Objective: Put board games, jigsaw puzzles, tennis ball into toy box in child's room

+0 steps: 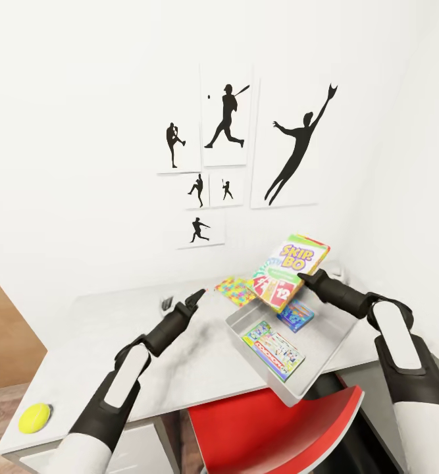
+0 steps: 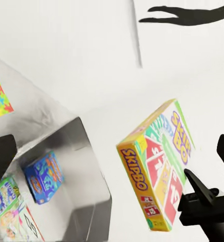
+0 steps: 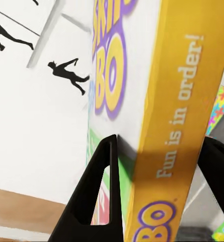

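Observation:
My right gripper (image 1: 309, 277) is shut on the Skip-Bo board game (image 1: 291, 270), holding it tilted in the air over the far side of the toy box (image 1: 324, 342). In the right wrist view the fingers (image 3: 99, 191) clamp the box's yellow edge (image 3: 167, 126). The pale grey toy box lies on the table (image 1: 114, 342) and holds the Monopoly box (image 1: 274, 349) and a small blue box (image 1: 295, 315). One jigsaw puzzle (image 1: 235, 289) lies flat behind it. My left gripper (image 1: 198, 296) hovers open and empty over the table, left of the toy box. The tennis ball (image 1: 35, 417) rests at the table's near left corner.
A red-seated chair (image 1: 278, 428) stands close under the table's front edge, below the toy box's near corner. White walls with black baseball silhouettes (image 1: 226, 118) close off the back and right. Wood flooring (image 1: 2, 329) shows at the left.

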